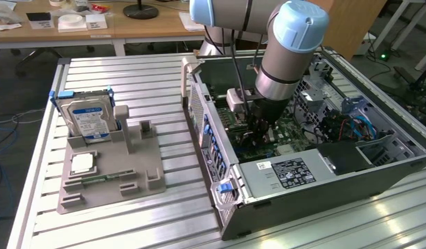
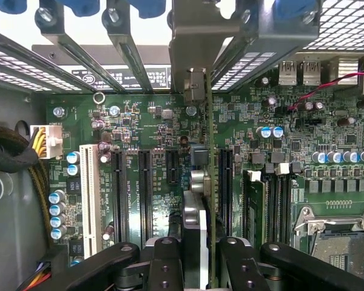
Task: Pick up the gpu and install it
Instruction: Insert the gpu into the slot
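End effector (image 2: pixel 200 257) clamped on gpu (image 2: pixel 196 206) | wrist: edge-on over motherboard (image 2: pixel 139 121) | exterior: inside case (image 1: pixel 316 203)

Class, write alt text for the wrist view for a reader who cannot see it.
The gripper holds the gpu edge-on over a green motherboard, parallel to its black slots. The card's metal bracket points toward the slotted rear of the case.

Semi-glossy ribbed aluminium worktop (image 1: pixel 129 72); matt grey plastic holder (image 1: pixel 109 176); gpu (image 2: pixel 194 42) has matt silver metal bracket, green board; end effector (image 2: pixel 200 257) matt black.
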`<state>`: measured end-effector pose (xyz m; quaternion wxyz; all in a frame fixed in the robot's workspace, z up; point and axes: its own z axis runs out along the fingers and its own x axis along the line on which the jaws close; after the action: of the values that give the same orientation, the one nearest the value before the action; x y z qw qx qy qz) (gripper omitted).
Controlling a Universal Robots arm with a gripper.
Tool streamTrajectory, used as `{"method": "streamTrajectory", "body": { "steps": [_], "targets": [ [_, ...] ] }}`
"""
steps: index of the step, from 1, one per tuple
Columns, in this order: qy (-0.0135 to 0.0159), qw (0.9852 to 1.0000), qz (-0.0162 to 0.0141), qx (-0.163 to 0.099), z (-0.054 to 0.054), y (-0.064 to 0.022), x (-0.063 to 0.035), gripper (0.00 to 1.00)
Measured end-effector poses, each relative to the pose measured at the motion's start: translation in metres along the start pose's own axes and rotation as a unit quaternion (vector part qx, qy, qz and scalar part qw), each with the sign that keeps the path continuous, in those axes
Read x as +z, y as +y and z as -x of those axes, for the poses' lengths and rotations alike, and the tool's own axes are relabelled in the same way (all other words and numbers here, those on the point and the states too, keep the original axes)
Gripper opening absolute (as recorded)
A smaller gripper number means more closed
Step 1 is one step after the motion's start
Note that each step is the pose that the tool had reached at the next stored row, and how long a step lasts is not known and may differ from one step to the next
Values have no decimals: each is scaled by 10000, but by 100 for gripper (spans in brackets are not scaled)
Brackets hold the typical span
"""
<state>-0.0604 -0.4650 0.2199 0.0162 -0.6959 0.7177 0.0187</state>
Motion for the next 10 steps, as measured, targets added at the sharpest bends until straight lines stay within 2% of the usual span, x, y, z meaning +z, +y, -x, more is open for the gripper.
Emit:
{"method": "streamTrajectory", "body": {
  "steps": [10],
  "targets": [
    [-2,10000,-1,0,1,0,2,28]
  ]
}}
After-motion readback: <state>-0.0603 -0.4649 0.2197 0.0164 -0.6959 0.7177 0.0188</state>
